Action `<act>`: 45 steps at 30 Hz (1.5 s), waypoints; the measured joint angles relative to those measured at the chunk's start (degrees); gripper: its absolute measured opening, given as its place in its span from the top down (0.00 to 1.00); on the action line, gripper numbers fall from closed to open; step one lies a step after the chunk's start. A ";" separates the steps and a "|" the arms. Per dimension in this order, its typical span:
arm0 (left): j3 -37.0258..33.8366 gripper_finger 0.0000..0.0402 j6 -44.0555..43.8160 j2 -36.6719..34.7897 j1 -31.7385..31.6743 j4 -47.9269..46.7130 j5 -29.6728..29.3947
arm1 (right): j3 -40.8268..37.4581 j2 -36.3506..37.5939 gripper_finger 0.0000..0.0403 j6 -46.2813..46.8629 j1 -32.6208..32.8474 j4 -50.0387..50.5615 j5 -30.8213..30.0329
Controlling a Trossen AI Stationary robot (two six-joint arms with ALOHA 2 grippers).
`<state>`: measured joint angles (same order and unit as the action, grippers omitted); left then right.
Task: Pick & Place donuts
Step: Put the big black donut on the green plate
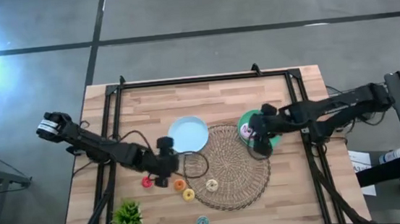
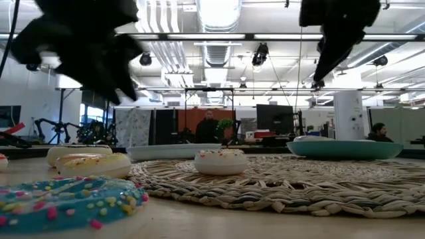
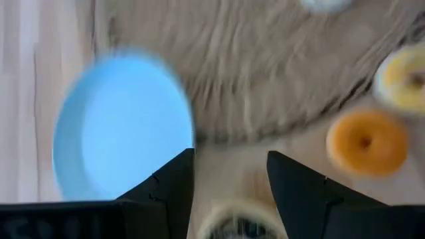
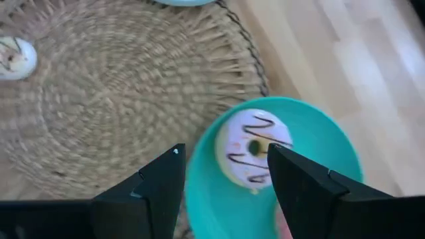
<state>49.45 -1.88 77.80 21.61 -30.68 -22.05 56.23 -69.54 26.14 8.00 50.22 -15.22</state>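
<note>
Two grippers are at work over the table. The right gripper (image 4: 226,174) hangs with fingers spread and empty above a pink donut (image 4: 254,150) with brown squiggles, lying in the green plate (image 4: 325,136) at the woven mat's (image 1: 227,169) edge; its arm reaches in from the right side. The left gripper (image 3: 230,174) is also parted and empty, hovering beside the blue plate (image 3: 123,126), with what looks like a pale ring just beneath its fingers. Orange (image 3: 366,141) and yellow (image 3: 404,79) donuts lie nearby. No writing is legible.
</note>
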 joint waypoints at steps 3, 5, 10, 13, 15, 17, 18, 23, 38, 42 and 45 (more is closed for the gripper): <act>-0.01 0.59 -15.46 -0.24 0.73 -9.06 -0.43 | 2.40 -4.43 0.49 1.72 1.44 -0.09 -0.17; -0.07 0.59 -22.61 -0.50 2.36 -11.19 0.48 | 3.78 -7.45 0.49 1.31 2.04 0.01 -1.03; -0.10 0.59 -28.20 -0.16 6.71 -11.36 1.43 | 6.41 -12.84 0.49 -3.58 2.28 -0.15 -1.49; -1.79 0.59 -32.88 0.80 6.42 -12.44 2.01 | 7.13 -14.50 0.49 -4.15 2.28 -0.18 -1.49; -3.36 0.59 -34.99 1.74 5.57 -10.92 3.12 | 7.29 -14.86 0.49 -4.29 2.26 -0.35 -1.49; -4.98 0.59 -35.68 2.75 4.93 -8.90 4.54 | 7.29 -14.95 0.49 -4.31 2.26 -0.48 -1.50; -5.66 0.59 -35.74 3.33 4.55 -8.63 5.14 | 7.20 -14.83 0.49 -4.30 2.26 -0.75 -1.49; -7.68 0.59 -33.45 5.86 3.77 -3.82 5.18 | 5.97 -12.27 0.49 -2.41 2.24 -0.69 -1.69; 3.91 0.99 -21.89 4.68 0.98 -0.87 1.78 | 5.86 5.04 0.49 7.19 2.46 7.86 -14.07; 7.54 0.99 -2.70 5.36 -4.03 14.38 4.10 | 5.66 9.29 0.49 7.79 2.50 9.58 -16.38; 11.08 1.00 5.38 11.31 -11.35 18.11 10.32 | 5.63 11.69 0.49 8.33 2.50 10.75 -16.59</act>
<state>60.53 3.49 89.11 10.25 -12.57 -11.73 61.87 -57.85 34.47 10.50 60.97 -31.81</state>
